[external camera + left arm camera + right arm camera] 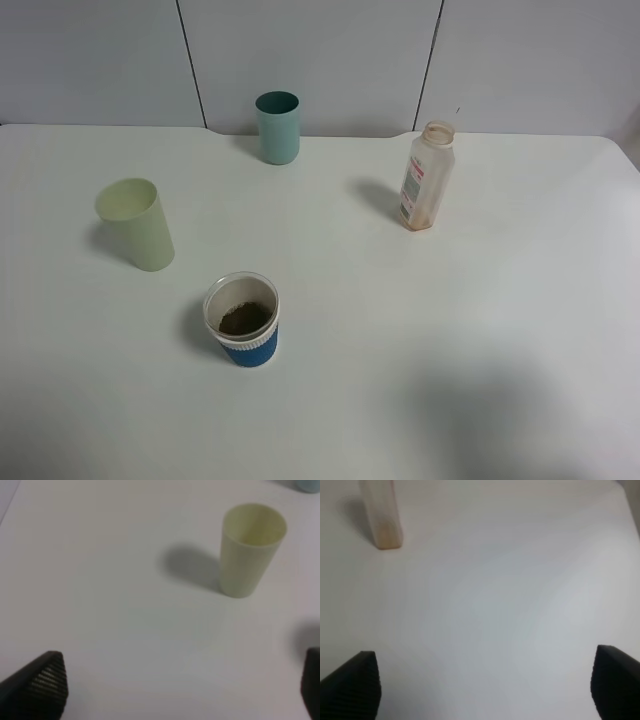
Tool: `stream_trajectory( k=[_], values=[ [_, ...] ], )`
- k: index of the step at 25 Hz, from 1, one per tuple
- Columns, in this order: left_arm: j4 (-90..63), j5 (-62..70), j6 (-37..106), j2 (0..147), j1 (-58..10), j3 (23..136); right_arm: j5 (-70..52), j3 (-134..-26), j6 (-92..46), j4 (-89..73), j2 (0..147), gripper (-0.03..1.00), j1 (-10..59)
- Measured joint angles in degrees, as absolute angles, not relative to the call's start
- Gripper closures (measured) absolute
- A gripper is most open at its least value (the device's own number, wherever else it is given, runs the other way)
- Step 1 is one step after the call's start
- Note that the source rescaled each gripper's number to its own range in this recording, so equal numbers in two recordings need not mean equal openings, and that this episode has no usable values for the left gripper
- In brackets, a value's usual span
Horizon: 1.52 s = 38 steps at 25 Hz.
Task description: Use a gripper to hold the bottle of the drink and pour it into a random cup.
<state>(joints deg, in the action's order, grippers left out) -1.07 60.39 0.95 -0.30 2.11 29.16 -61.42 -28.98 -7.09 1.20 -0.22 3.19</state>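
Observation:
The bottle (427,176) stands upright and uncapped at the back right of the white table; only a faint brown tint shows at its bottom. Its lower part appears in the right wrist view (381,515). The cup (242,319), with a ribbed whitish top and a blue base, stands front left of centre and holds the brown drink (244,319). Neither arm shows in the exterior high view. My left gripper (180,690) hangs open over bare table. My right gripper (485,685) is open too, well short of the bottle, with nothing between its fingers.
A tall pale-green cup (137,224) stands at the left, also seen in the left wrist view (250,550). A teal cup (278,127) stands at the back near the wall. The white table (450,330) spreads across the whole view.

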Motion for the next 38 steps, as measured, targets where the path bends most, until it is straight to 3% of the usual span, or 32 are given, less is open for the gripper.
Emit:
stream_trajectory(
  k=[38],
  values=[
    [-1.12, 60.39, 0.95, -0.30, 2.11, 29.16, -61.27, -28.92, -6.69, 1.20, -0.22, 0.23, 2.39]
  ],
)
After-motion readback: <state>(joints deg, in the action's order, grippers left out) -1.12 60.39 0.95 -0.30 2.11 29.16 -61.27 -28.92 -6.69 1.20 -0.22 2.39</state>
